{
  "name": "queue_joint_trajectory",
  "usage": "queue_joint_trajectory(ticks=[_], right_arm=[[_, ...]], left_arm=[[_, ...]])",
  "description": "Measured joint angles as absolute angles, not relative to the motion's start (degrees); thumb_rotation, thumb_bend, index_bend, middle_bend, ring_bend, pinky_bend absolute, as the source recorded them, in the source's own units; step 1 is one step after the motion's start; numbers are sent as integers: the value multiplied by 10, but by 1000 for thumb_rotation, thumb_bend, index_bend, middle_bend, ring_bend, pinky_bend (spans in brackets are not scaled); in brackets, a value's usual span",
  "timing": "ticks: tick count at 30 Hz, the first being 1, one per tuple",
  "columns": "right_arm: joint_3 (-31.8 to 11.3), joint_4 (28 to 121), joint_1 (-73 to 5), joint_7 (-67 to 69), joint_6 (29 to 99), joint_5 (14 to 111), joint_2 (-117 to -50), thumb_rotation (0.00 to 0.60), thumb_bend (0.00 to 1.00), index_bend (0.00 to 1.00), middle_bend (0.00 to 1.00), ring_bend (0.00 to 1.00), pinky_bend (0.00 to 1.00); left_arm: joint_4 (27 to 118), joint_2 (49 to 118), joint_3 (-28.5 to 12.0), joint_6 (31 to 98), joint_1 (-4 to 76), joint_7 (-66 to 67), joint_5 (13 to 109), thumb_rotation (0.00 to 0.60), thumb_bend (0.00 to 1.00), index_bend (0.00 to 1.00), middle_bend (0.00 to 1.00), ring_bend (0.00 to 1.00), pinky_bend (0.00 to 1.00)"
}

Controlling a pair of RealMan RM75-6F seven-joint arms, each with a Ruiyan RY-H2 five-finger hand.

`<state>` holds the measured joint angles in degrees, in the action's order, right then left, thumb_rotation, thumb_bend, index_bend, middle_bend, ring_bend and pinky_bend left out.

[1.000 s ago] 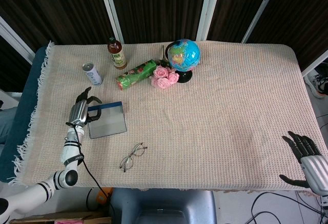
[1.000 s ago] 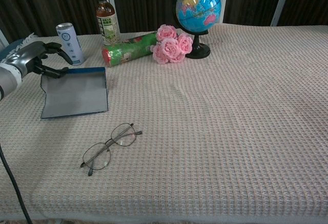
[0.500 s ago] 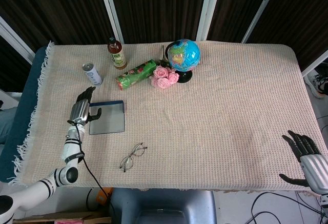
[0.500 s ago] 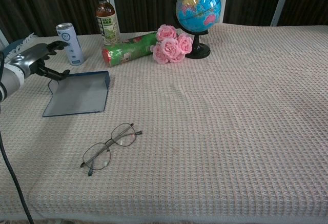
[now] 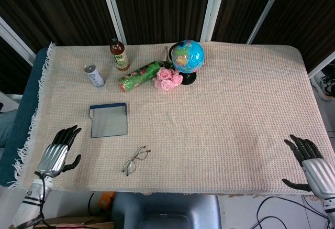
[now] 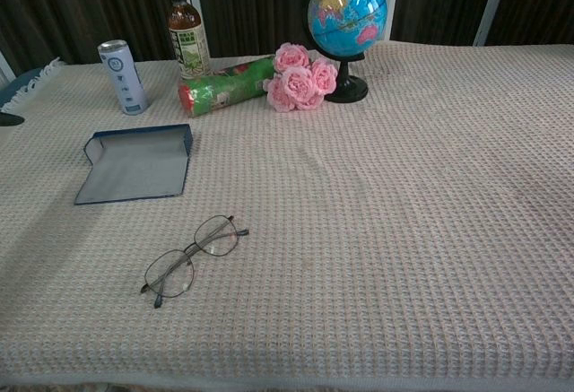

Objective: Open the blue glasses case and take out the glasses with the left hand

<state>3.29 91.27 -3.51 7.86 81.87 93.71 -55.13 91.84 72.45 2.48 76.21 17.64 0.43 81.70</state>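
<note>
Pulling back now: left hand (image 5: 57,153) gone from beside the blue glasses case (image 5: 109,120), hanging low at the near left corner of the table (image 5: 235,108), fingers spread wide, holding nothing. Lying flat and open on the cloth, well apart from that hand. Glasses (image 5: 135,159) sitting out on the cloth nearer the front edge, arms folded in, touching nothing else. Right hand (image 5: 310,165) waiting at the near right corner, also spread wide and empty. Looking done, or nearly so, judging from the case open and the glasses out. Still some ways to go wrong: swinging the left hand back across and bumping the glasses off the front edge, or catching a finger in the white fringe at the table's side and tugging the cloth. Standing far back and safe: can (image 5: 95,75), bottle (image 5: 119,55), green roll (image 5: 138,76), pink roses (image 5: 168,78) and globe (image 5: 188,57). Hard to see: both arms cut off at the bottom of the head view, and only a dark tip at the left edge of the chest view, too small to name.
</note>
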Motion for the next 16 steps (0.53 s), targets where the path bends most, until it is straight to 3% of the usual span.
queue_joint_trajectory(ticks=[5, 8, 16], right_arm=[[28, 920, -40, 66, 808, 925, -558, 600, 26, 0, 0, 0, 0], [29, 924, -41, 59, 806, 925, -559, 600, 26, 0, 0, 0, 0], [28, 926, -43, 51, 801, 921, -561, 600, 26, 0, 0, 0, 0]], left_arm=[[885, 724, 60, 856, 102, 20, 883, 600, 347, 0, 0, 0, 0], [875, 729, 56, 889, 91, 25, 897, 600, 345, 0, 0, 0, 0], [828, 737, 57, 918, 83, -17, 962, 600, 348, 0, 0, 0, 0]])
